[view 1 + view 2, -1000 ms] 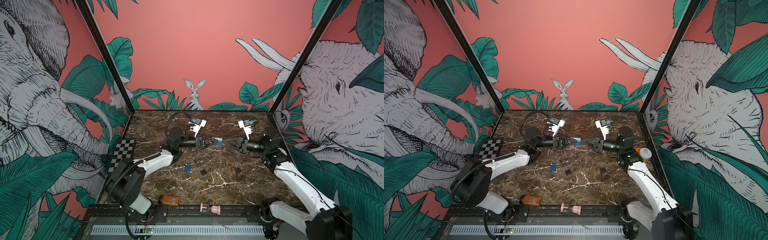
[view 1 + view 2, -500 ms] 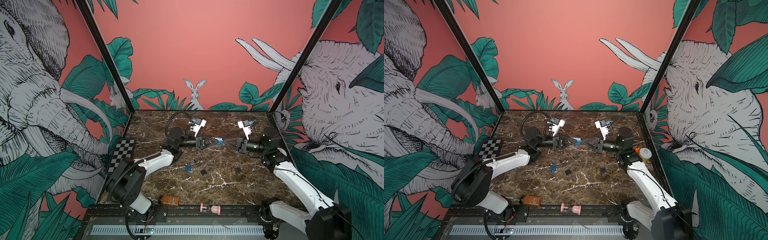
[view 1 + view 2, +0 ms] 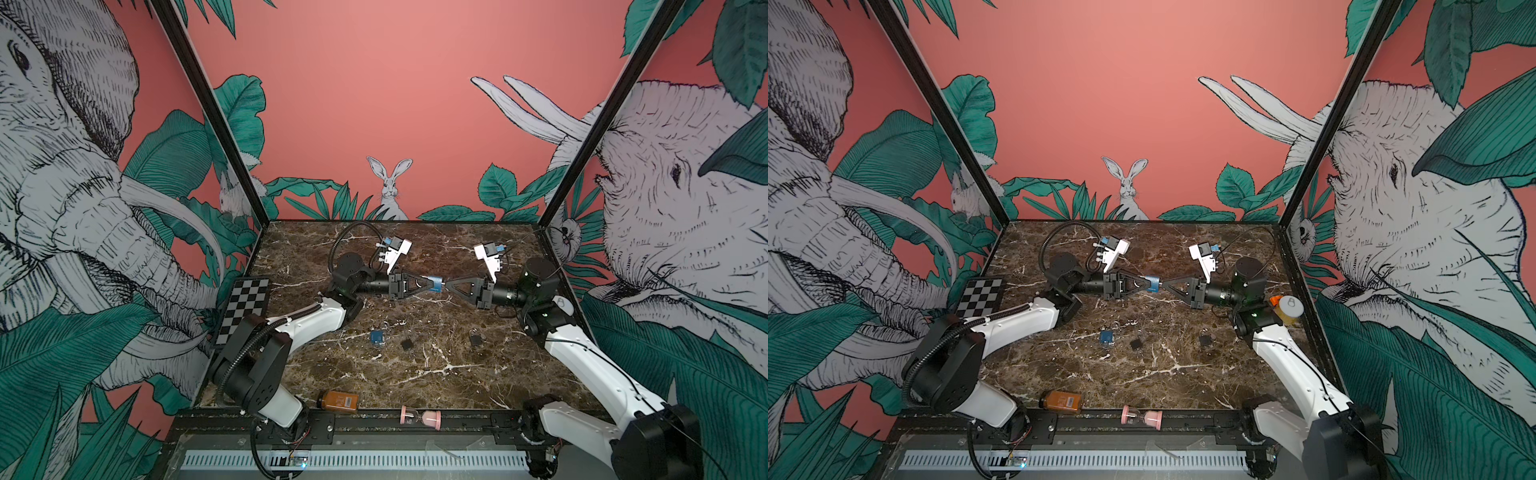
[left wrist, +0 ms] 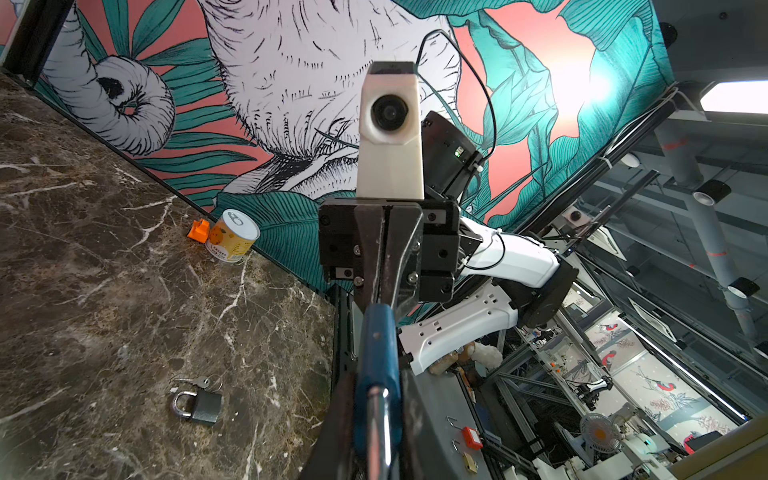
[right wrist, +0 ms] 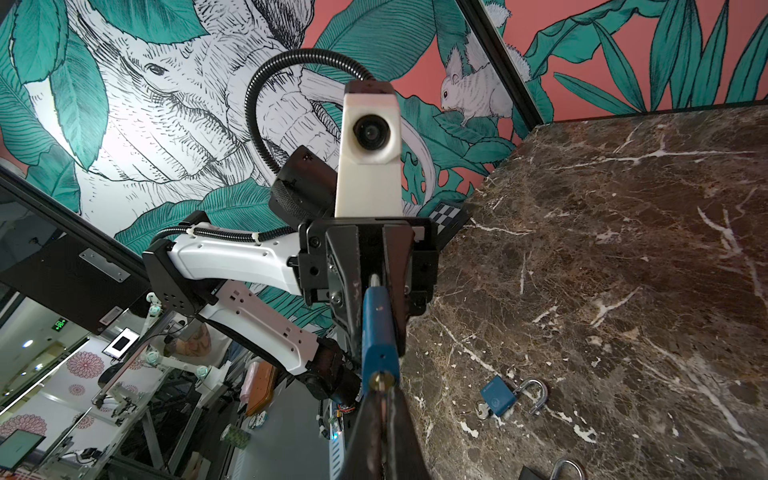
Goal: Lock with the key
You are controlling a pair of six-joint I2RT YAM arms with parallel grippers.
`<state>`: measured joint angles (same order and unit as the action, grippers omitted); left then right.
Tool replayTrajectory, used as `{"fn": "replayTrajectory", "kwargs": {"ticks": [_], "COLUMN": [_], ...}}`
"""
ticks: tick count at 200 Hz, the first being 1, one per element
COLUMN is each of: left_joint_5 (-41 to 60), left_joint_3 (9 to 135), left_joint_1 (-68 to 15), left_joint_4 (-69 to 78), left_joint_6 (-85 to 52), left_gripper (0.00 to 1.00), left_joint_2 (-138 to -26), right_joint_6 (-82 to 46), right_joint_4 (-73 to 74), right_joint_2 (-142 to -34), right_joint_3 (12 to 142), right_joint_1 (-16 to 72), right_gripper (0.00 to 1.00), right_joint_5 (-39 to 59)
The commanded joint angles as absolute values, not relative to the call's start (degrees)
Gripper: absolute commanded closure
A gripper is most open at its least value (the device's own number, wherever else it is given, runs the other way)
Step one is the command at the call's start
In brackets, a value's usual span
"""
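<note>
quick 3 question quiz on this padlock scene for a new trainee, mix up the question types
1. What does the left gripper hold? A: a blue padlock. B: a brown bottle. C: a can.
2. True or false: the held padlock rests on the table.
3. How many other padlocks lie loose on the table?

Key
1. A.
2. False: it is held up above the table.
3. Three: a second blue padlock, a black padlock and a grey padlock.
</note>
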<state>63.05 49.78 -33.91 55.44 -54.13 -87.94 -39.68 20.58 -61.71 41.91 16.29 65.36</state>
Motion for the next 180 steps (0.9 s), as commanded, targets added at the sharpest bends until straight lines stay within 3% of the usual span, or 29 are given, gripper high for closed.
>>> {"fn": "replayTrajectory", "kwargs": {"ticks": [1,67,104,157,180], "left_joint_5": [63.65,62.49,53.66,42.39,37.93], "left_joint_3": [50.37,50.71,53.85,55.24,58.97], "left_joint_1": [-32.34,-31.66,-31.72,-31.73,-31.72], "left_joint_4": [53.83,43.63,17.79,10.45,0.05], "left_joint_6": [-51.12,-44.7,-28.83,-25.98,-21.97], "left_gripper": [1.0,1.0,1.0,1.0,1.0], "left_joint_2": [-83.95,-81.9,-80.42,-82.0,-83.16], "right_joint_6": [-40.47,-39.94,-37.83,-37.49,-33.89], "right_joint_4": [24.6,22.08,15.37,8.19,0.13], "right_joint_2": [-61.26,-59.63,-57.73,-56.55,-54.58], "right_joint_3": [41.68,42.1,42.59,41.76,41.68], "right_joint_1": [15.86,12.9,10.3,9.53,9.44], "right_gripper": [1.0,1.0,1.0,1.0,1.0], "right_joint_5": [66.71,67.03,63.73,55.07,45.9]}}
